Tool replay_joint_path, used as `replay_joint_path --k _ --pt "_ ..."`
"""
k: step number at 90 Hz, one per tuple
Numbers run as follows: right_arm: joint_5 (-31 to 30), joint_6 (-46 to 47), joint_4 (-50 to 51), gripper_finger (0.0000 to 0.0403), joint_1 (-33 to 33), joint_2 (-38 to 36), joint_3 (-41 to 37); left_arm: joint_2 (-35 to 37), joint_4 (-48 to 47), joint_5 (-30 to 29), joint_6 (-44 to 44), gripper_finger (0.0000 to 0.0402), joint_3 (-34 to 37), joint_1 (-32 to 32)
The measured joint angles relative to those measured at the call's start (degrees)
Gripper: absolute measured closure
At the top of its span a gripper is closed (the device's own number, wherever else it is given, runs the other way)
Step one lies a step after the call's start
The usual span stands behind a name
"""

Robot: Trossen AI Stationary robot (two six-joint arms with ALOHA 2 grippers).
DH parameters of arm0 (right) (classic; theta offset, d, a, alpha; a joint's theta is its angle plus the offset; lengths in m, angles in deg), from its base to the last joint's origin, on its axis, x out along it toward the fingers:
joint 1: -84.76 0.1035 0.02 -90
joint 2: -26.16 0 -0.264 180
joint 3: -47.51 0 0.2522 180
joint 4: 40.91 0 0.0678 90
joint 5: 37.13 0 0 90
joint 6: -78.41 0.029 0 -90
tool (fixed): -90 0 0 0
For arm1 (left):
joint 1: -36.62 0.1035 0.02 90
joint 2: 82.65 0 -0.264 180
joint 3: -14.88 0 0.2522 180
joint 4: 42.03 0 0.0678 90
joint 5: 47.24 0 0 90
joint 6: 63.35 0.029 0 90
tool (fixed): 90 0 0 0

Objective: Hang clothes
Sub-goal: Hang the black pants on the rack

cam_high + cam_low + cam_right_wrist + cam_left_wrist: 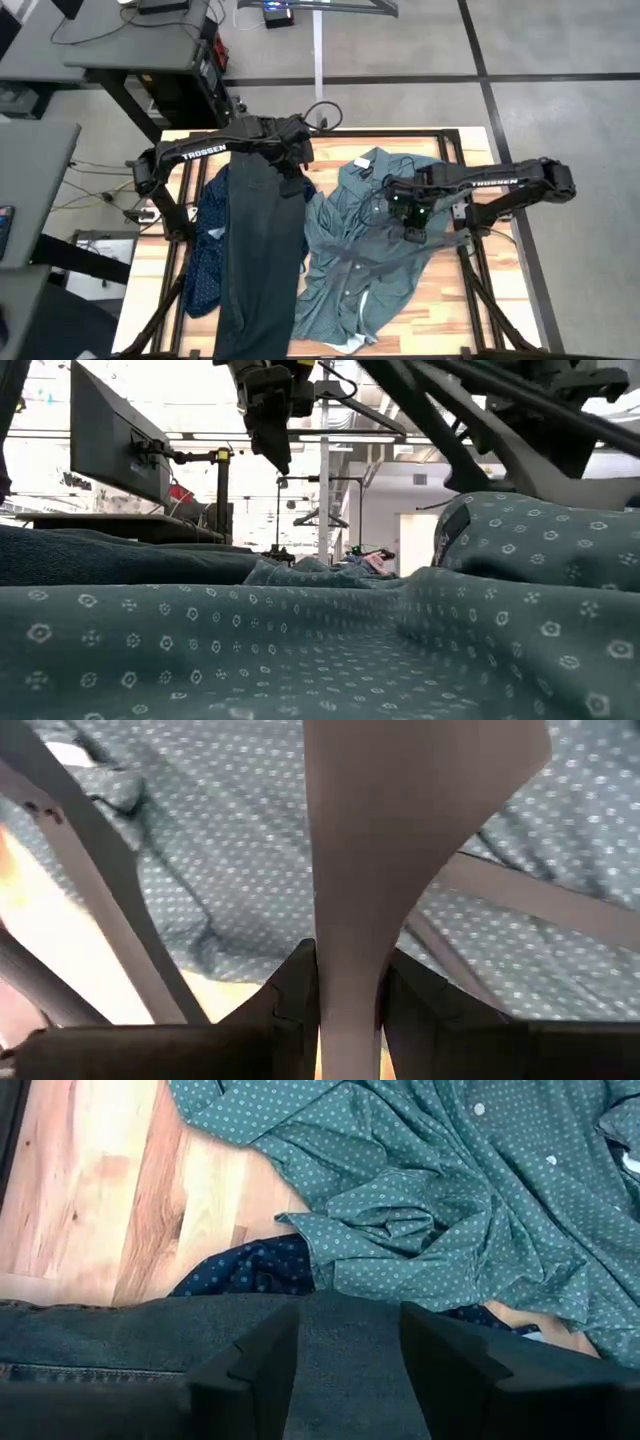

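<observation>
**Carefully now: feeding the hanger into the teal shirt**

Judging by how things lie, the step in hand is getting a hanger (400, 840) into the teal shirt (360, 280), which is spread crumpled over the centre and lower right of the table (430, 310) in the high view. None of the three garments is hung yet.

The right end effector (412, 222) sits right of centre in the high view, above the upper part of the shirt. Its fingers are closed tight on the hanger's pale neck, which fills the gap between them in the right wrist view. The hanger's thin arms run slantwise over the dotted cloth. Whether they touch the fabric or ride just above it I cannot tell.

To do this well, the grip on the neck should stay firm so the hanger does not swing. One hanger arm probably needs to be led toward the collar opening near the top of the shirt, low and slow, so it slides under a single layer and does not bunch the cloth. The folds around the placket look likely to snag.

The left end effector (293, 165) is at upper centre in the high view, over the top end of the jeans (260, 270), which run down the left-centre of the table. Its fingers stand apart and hold nothing, with denim showing between them in the left wrist view. The navy shirt (205, 250) lies at the left, partly under the jeans. That free arm could usefully pin or lift the teal collar.
</observation>
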Motion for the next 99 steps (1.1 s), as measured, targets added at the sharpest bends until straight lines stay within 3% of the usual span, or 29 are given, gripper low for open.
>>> replay_joint_path --k 15,35,59,85,99 --pt "4.68 -2.05 -0.12 0.0338 -1.33 -0.03 0.01 0.0 -0.05 0.0 0.25 0.0244 0.0 -0.11" --pt "4.49 -0.11 -7.21 0.0338 -2.53 -1.72 4.76 0.0 -0.05 -0.01 0.62 0.0244 0.0 -0.11" --pt "4.48 -0.16 -8.35 0.0338 -5.55 -1.86 7.48 0.0 -0.05 -0.02 1.07 0.0244 0.0 -0.11" --pt "3.95 1.48 -26.6 0.0338 -5.81 -2.19 7.48 0.0 -0.04 0.0 0.98 0.0244 0.0 -0.11" --pt "0.01 1.43 -29.52 0.0338 -6.77 -2.19 7.48 0.0 -0.04 -0.02 0.92 0.0244 0.0 -0.11"
